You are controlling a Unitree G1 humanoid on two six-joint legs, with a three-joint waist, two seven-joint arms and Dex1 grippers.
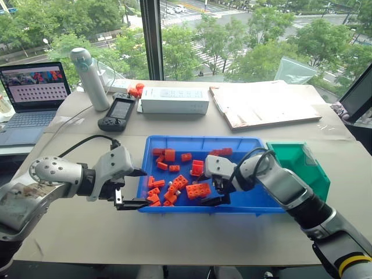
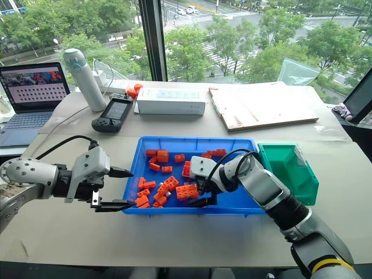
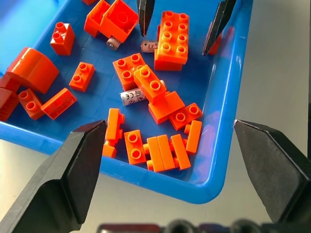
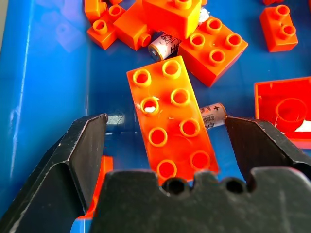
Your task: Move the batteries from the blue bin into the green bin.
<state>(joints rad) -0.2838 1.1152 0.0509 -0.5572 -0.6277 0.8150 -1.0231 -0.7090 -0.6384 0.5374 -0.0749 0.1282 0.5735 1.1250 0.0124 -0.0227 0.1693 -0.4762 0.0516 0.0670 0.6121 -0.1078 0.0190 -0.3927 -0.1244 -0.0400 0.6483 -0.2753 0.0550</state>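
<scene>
Nearest the robot, at the blue bin's (image 1: 250,202) front rim, the left end effector (image 1: 132,187) hangs just outside the left corner, fingers spread wide and empty. Inside the rim, the right end effector (image 4: 165,145) stands wide over a long orange brick (image 4: 170,121), holding nothing. Among scattered orange bricks, the batteries (image 3: 132,96) lie partly hidden; one (image 4: 212,115) pokes out from under that brick. Farther right, touching the blue bin, sits the green bin (image 1: 311,168), its inside partly blocked by the right arm.
</scene>
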